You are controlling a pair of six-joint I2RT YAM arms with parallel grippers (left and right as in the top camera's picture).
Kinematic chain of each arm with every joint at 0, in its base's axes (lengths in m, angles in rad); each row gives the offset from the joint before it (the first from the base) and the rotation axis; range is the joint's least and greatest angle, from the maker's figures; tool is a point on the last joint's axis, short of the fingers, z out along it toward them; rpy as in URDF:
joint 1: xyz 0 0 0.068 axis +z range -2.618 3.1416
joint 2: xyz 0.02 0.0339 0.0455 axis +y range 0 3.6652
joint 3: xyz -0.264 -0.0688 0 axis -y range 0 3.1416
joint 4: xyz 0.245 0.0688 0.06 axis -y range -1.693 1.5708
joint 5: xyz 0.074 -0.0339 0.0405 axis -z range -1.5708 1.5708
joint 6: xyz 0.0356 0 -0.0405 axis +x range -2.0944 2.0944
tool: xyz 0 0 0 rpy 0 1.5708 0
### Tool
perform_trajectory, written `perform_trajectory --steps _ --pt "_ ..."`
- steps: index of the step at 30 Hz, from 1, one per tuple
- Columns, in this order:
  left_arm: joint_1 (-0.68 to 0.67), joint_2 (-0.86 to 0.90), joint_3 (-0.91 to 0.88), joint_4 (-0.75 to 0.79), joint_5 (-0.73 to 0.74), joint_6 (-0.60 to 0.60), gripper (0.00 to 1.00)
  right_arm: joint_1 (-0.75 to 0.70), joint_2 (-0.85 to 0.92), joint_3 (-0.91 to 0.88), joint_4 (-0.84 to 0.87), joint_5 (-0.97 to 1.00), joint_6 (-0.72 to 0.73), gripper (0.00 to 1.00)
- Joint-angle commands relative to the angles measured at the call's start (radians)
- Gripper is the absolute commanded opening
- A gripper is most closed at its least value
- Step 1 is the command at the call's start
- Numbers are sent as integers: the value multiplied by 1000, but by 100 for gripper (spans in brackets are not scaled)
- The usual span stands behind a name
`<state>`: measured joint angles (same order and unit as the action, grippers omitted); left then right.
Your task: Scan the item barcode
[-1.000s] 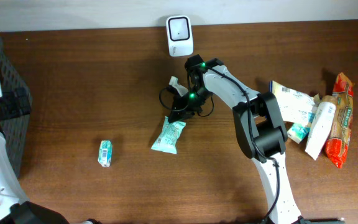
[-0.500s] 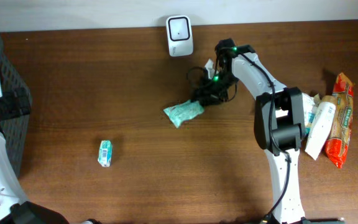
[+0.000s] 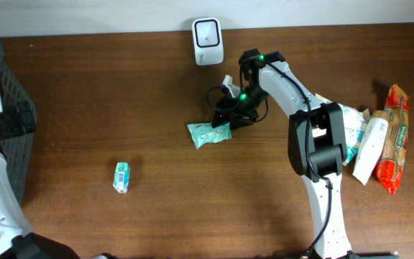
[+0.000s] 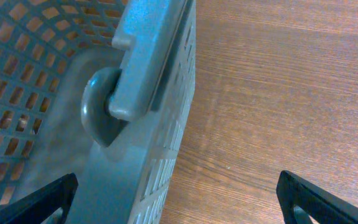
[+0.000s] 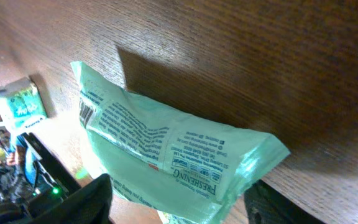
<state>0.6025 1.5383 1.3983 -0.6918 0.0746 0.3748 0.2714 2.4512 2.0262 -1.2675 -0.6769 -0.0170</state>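
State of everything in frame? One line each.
left gripper, open, over basket rim
right gripper, open, fingers either side of green pouch
green pouch, lying on table, barcode showing
scanner, standing at back edge
small carton, lying alone
packs, piled at right

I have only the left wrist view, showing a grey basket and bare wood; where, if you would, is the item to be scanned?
Observer: A green packet lies flat in front of the white scanner.
Operator: Thank you. Is the right tool gripping it?
Observer: No, the right tool sits at the packet's edge, jaws apart.
Operator: Is its barcode showing?
Observer: Yes, the barcode faces up near one end.
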Motion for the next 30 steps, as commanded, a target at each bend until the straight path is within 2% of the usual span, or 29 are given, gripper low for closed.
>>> perform_trajectory --steps 1,3,5,6,8,10,12,13,19,23,27,30 --pt "3 5 5 -1 11 -2 99 31 -9 11 29 37 53 71" --pt "3 5 5 -1 11 -2 99 65 -8 -8 90 80 103 72" --pt "3 5 5 -1 11 -3 99 89 -8 -40 125 87 131 63" --pt "3 5 5 -1 11 -3 99 95 -8 -58 137 88 132 58" --pt "3 5 5 -1 11 -3 99 101 -8 -112 170 87 155 37" --pt "3 5 5 -1 11 -2 99 101 -8 -152 192 87 157 25" --pt "3 5 5 -1 11 -3 99 101 -8 -156 199 87 153 9" --pt "3 5 5 -1 11 -3 99 101 -8 -156 208 85 153 4" --pt "3 5 5 -1 11 -2 99 72 -83 -75 216 83 119 4" --pt "3 5 5 -1 11 -3 99 28 -315 -60 268 90 131 4" --pt "3 5 5 -1 11 -2 99 31 -519 -60 312 355 218 4" --pt "3 5 5 -1 11 -2 99 51 -616 -61 334 447 217 4"
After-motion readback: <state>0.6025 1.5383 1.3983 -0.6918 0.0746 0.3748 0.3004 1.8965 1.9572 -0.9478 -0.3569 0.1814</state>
